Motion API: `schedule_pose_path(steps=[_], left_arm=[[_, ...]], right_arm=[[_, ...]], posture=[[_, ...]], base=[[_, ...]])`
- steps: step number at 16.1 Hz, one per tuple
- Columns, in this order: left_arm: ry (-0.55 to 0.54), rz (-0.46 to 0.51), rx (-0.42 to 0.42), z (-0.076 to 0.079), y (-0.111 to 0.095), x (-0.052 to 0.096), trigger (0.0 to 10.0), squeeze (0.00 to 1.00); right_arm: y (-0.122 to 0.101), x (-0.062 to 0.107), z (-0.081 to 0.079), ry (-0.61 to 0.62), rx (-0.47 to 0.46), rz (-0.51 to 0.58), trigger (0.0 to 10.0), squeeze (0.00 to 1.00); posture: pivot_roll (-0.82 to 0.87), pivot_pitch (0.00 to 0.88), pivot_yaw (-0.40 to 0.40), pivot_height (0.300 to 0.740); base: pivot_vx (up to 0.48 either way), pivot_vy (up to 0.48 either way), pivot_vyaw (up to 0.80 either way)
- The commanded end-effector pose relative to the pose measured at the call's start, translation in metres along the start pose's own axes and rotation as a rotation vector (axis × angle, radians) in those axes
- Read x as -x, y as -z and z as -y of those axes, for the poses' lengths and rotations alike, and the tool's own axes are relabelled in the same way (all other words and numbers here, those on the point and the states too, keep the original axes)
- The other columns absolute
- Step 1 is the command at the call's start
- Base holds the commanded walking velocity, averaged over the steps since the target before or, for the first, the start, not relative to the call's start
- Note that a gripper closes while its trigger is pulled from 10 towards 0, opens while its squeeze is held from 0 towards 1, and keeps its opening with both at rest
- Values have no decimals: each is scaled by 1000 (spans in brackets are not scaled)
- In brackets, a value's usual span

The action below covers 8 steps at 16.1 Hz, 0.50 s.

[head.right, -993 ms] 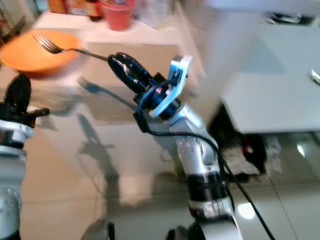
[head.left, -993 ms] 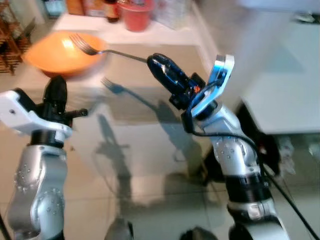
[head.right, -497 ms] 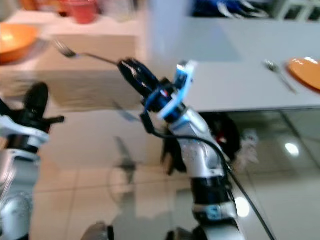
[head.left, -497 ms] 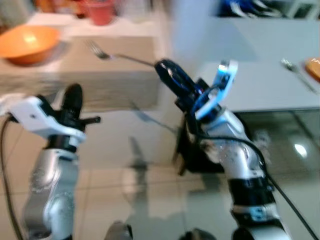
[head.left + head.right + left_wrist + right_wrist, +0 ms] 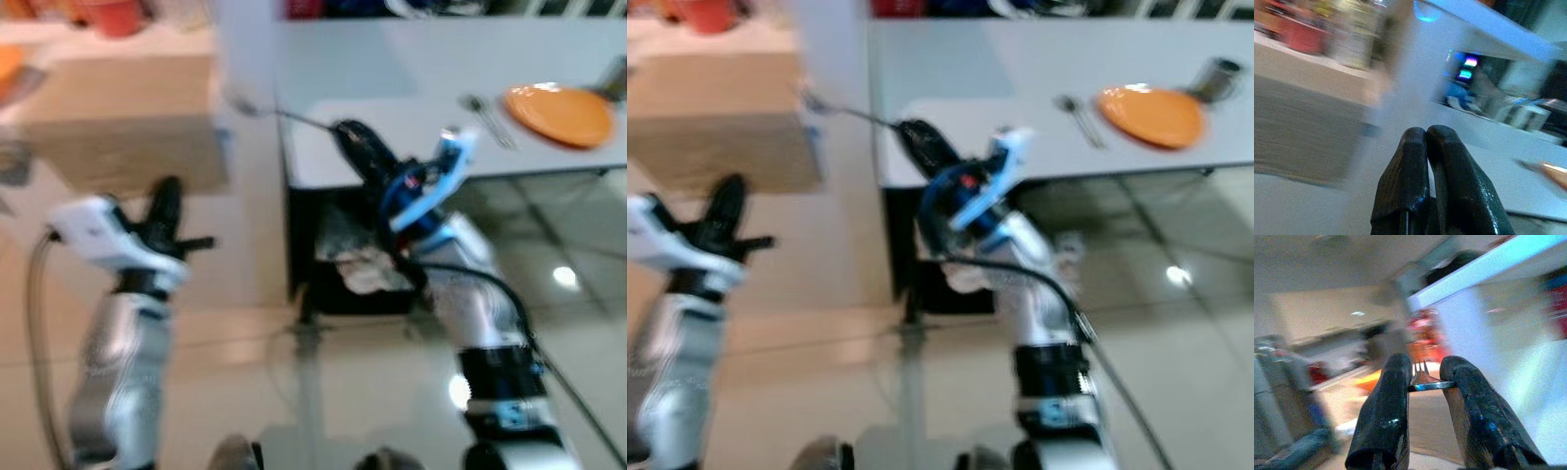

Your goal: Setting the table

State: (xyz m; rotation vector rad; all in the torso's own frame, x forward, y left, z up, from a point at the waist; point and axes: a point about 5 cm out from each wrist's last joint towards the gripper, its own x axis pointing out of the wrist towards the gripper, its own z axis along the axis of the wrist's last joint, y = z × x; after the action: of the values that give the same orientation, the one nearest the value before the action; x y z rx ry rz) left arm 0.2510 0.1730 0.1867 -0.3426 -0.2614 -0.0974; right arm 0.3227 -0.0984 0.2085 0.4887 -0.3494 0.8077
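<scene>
- Black fingers of the left gripper point(image 5: 1426, 142) are pressed together, empty, raised over the floor.
- Right gripper point(image 5: 1425, 382) is clamped on a fork point(image 5: 284, 116) — tines pointing away, held up before the white tabletop point(image 5: 392, 59).
- Farther along that tabletop lies an orange plate point(image 5: 558, 115) — blurred cutlery point(image 5: 487, 119) beside it.

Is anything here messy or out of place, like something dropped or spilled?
Something pale and crumpled lies under the white table, though blur hides what it is. On top, the orange plate and its utensil look tidy. The right gripper holds a fork lengthwise.
</scene>
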Motion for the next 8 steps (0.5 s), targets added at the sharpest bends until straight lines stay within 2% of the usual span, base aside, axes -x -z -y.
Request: schedule_pose_path(steps=[1, 3, 6, 8], left_arm=[[-7, 5, -26, -3, -1, -1, 10000, 0], [3, 3, -24, -1, 0, -3, 10000, 0], [15, -4, -28, 3, 3, -5, 10000, 0], [-17, -34, -73, 1, 9, -7, 10000, 0]], right_arm=[[-6, -3, 1, 29, 40, 36, 10000, 0], [-8, -2, 10, 96, 76, 45, 10000, 0], [-4, -2, 14, 127, 113, 18, 10000, 0], [5, -1, 13, 133, 151, -26, 10000, 0]], posture=[[-6, 111, 14, 740], [-7, 110, 12, 740], [-12, 104, 7, 740], [-14, 104, 4, 740]], base=[[0, -480, 0], [0, -480, 0], [0, -480, 0], [0, 0, 0]])
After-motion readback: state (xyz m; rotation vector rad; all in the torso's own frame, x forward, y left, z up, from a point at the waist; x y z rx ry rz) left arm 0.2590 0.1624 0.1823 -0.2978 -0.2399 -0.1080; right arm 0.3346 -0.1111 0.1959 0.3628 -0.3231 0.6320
